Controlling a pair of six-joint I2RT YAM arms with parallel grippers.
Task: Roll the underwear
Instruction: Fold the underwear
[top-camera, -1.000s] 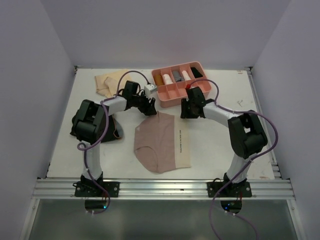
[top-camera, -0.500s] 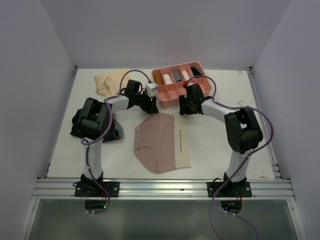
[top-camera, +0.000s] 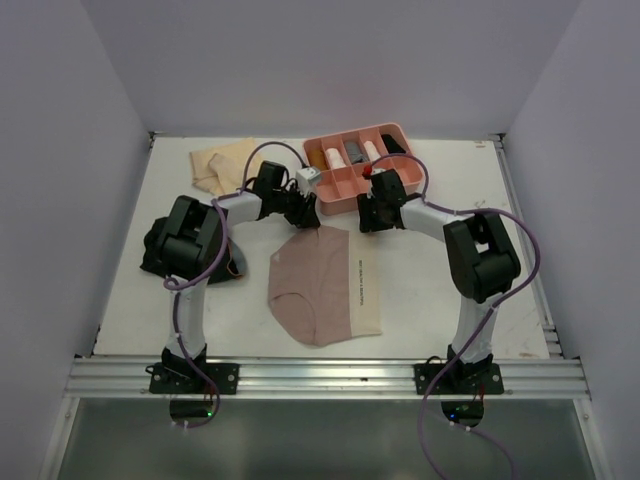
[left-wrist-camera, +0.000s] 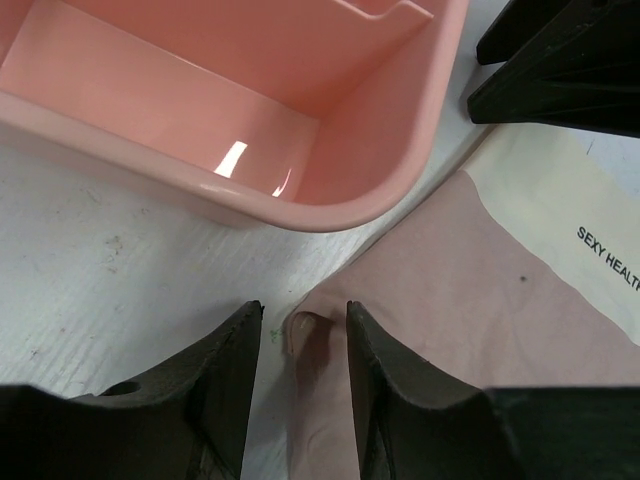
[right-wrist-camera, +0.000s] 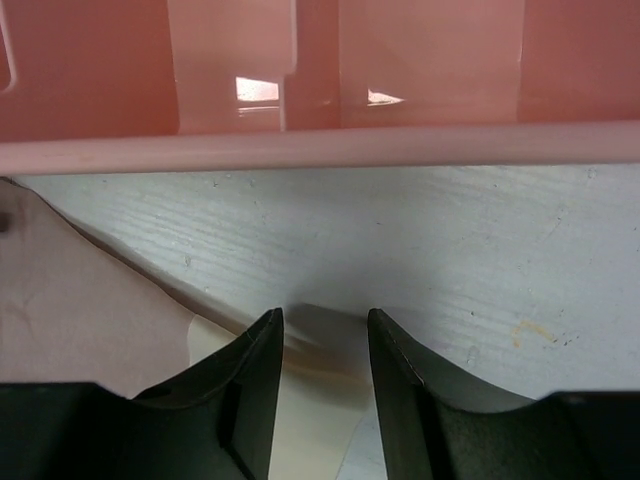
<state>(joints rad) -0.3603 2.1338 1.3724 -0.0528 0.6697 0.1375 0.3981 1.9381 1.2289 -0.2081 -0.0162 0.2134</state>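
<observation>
Top external: over the last second both arms have crept farther from their bases. The left gripper (top-camera: 300, 212) and right gripper (top-camera: 368, 218) now sit at the far edge of the pink underwear (top-camera: 320, 285), which lies flat mid-table just short of the tray (top-camera: 340, 203). Wrist views: each gripper's jaws stand apart astride one far corner, cloth between them, not yet pinched. Judgement: the grasp for the first roll is close.
</observation>
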